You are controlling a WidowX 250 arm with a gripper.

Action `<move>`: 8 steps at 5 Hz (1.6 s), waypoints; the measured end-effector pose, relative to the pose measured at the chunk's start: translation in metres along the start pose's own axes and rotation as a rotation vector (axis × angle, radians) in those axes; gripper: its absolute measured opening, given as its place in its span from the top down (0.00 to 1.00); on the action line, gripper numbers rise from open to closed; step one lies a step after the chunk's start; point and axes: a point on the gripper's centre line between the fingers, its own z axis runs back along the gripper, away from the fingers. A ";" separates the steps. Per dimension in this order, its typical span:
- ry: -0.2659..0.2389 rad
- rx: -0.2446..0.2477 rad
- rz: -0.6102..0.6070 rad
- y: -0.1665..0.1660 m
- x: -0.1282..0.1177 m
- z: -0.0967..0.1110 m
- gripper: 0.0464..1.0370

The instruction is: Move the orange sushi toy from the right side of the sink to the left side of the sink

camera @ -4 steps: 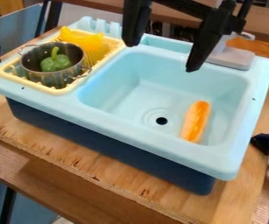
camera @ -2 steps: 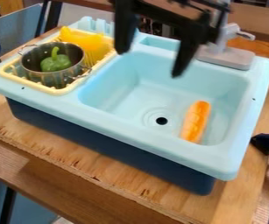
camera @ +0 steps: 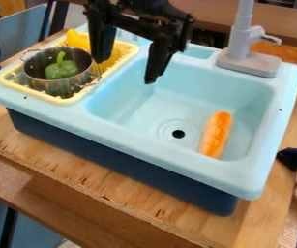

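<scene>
Here, fingers (camera: 157,59) apart, the gripper (camera: 125,72) hangs near the pot (camera: 52,86) holding a pepper (camera: 61,71).

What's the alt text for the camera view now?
Open, empty black gripper hangs over a toy sink. An orange toy lies by the drain; the yellow rack at picture left holds a pot with a green pepper inside.

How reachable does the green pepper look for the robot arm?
Likely yes: the arm hangs nearby with empty, open jaws, and the pot is uncovered, though its wall around the pepper may crowd them.
</scene>
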 end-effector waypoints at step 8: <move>0.043 -0.344 0.059 -0.082 0.071 -0.082 0.04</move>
